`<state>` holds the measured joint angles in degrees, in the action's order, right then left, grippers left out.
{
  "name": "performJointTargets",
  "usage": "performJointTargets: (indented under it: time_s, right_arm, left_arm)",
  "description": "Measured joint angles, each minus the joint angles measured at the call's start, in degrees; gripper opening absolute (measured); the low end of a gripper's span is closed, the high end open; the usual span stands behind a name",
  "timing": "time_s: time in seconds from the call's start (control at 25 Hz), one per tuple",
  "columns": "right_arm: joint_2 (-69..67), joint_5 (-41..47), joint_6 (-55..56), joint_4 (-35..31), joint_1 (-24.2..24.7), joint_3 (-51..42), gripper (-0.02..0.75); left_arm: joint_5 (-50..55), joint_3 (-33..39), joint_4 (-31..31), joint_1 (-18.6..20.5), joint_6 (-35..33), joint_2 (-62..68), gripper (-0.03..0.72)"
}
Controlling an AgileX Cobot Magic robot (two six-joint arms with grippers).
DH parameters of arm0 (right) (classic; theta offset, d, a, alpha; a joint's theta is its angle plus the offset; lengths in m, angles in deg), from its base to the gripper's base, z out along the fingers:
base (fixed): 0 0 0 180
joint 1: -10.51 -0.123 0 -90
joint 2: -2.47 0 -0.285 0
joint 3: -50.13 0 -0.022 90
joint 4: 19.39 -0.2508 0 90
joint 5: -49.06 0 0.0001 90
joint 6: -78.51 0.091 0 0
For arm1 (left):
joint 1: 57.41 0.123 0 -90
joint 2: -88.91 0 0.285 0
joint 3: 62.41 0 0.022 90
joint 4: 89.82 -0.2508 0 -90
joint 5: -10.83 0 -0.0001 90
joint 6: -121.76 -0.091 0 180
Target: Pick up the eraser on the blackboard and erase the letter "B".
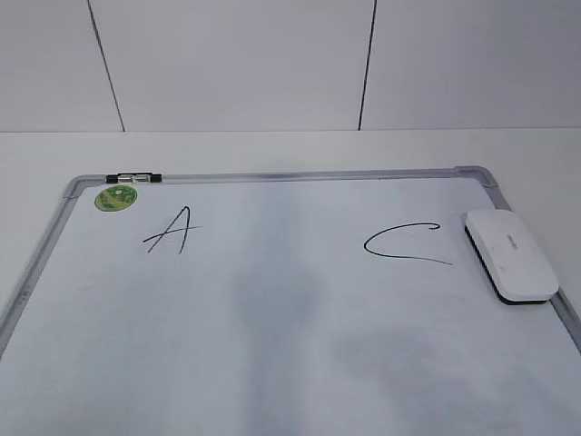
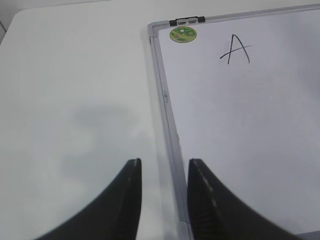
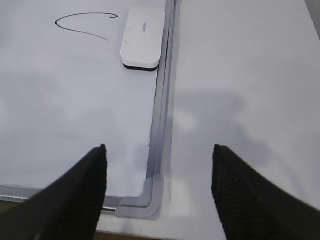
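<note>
Nearest you, the right gripper point(image 3: 159, 172) hangs with its black ribbed fingers point(image 3: 82, 192) spread wide and nothing between them, straddling the near right corner of the large white dry-erase board with the grey metal frame point(image 3: 160, 115). The left gripper point(image 2: 164, 192) holds its dark fingers only narrowly apart, also empty, over the board's left frame rail.

Farther along the right rail lies the white rounded-rectangular plastic eraser with the dark felt underside point(image 1: 510, 253), flat on the board and just beside the frame. Judge it light and rigid, with a smooth shell that may slip. Take it across its short sides, jaws low on the plastic; the rail close to its outer edge leaves little room for a finger there.

The board surface is glossy and faintly smudged grey. Left of the eraser sits the wide black "C" point(image 1: 404, 243), and well apart on the left the slanted "A" point(image 1: 172, 231). Between them you will see no letter "B", only a dull grey smear. At the far left corner are a round green sticker point(image 1: 115, 197) and a black clip point(image 1: 134, 178).
</note>
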<state>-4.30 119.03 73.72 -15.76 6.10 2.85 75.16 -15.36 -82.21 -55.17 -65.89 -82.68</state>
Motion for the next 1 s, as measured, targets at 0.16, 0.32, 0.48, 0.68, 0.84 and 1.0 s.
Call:
performJointTargets:
  time_s: [0.16,0.32,0.48,0.68,0.84,1.0]
  right_arm:
    - [0.00,-2.94,0.00,0.00,0.00,-1.78,0.494]
    - [0.00,-3.20,0.00,-0.11,0.00,-1.92,0.494]
    - [0.00,-3.32,0.00,-0.11,0.00,-1.92,0.494]
    - [0.00,-3.40,0.00,-0.11,0.00,-1.92,0.494]
    - [0.00,-3.45,0.00,-0.11,2.76,-1.92,0.494]
    - [0.00,-3.54,0.00,-0.11,5.83,-1.92,0.494]
  left_arm:
    - [-0.33,0.00,0.00,0.00,0.00,0.00,0.239]
    - [-0.33,0.00,0.00,0.00,0.00,0.00,0.239]
    - [-0.33,0.00,0.00,0.25,0.00,0.00,0.239]
    - [-0.33,0.00,0.00,1.23,0.00,0.00,0.239]
    - [-0.33,0.00,-0.34,1.63,0.00,0.00,0.239]
    - [-0.33,0.00,-0.35,1.63,0.00,0.00,0.239]
